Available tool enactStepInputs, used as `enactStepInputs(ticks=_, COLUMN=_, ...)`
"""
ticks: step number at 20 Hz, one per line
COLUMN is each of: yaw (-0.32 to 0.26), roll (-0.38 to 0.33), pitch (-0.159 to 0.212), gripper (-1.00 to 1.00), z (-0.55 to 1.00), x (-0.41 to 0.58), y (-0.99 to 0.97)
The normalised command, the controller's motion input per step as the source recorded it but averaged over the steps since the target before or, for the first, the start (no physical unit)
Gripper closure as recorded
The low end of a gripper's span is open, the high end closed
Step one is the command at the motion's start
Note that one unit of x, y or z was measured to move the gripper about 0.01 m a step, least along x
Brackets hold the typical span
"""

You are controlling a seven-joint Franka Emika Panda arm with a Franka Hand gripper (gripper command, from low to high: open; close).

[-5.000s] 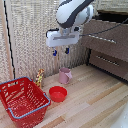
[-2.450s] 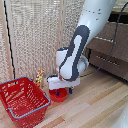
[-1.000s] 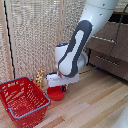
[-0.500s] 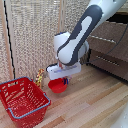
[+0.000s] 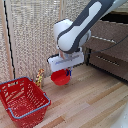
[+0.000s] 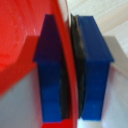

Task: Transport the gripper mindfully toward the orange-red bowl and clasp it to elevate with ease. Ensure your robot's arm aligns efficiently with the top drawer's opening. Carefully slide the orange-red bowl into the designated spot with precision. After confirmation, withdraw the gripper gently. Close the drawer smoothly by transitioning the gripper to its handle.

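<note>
- Bowl: you have it off the floor, hanging under the gripper, above the boards near the wall and just to the exterior view's right of the basket.
- In the wrist view, the bowl shows as a thin red rim running between the two blue fingertips, with red wall spreading to one side of them.
- Your fingers are closed on that rim, one pad on each face of it, and the rim fills the gap between them.
- In the exterior view, the gripper's white head sits directly over the bowl, and one dark finger shows at the bowl's edge on the exterior view's right.
- Your arm comes down from the upper corner on the exterior view's right, its white links and dark joint section bending toward the gripper.
- Behind the arm, at the exterior view's right edge, you see the top drawer, a brown wooden front with its silver handle partly hidden by the arm.
- A shorter brown drawer front with its own bar lies below it, close to the floor.
- A red plastic basket stands on the wooden floor in the near corner on the exterior view's left, apart from the bowl.
- A small yellowish object stands by the wall between basket and bowl; it is too blurred to tell what it is.
- A pale woven screen backs the scene.
</note>
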Motion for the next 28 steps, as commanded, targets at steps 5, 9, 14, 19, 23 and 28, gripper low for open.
enactStepInputs(ticks=5, yaw=0.0, roll=-0.035, pitch=0.052, gripper=1.0, z=0.69, x=0.342, y=-0.1)
enactStepInputs(ticks=9, yaw=0.0, roll=-0.034, pitch=0.004, gripper=1.0, z=0.73, x=0.344, y=-0.11)
enactStepInputs(ticks=14, yaw=0.006, roll=-0.035, pitch=-0.001, gripper=1.0, z=0.75, x=0.305, y=-0.13)
enactStepInputs(ticks=19, yaw=0.019, roll=-0.032, pitch=-0.001, gripper=1.0, z=0.7, x=0.295, y=-0.15)
enactStepInputs(ticks=23, yaw=-0.031, roll=-0.04, pitch=-0.016, gripper=1.0, z=0.73, x=0.19, y=-0.19)
enactStepInputs(ticks=28, yaw=-0.106, roll=-0.022, pitch=-0.039, gripper=1.0, z=0.7, x=0.21, y=-0.21)
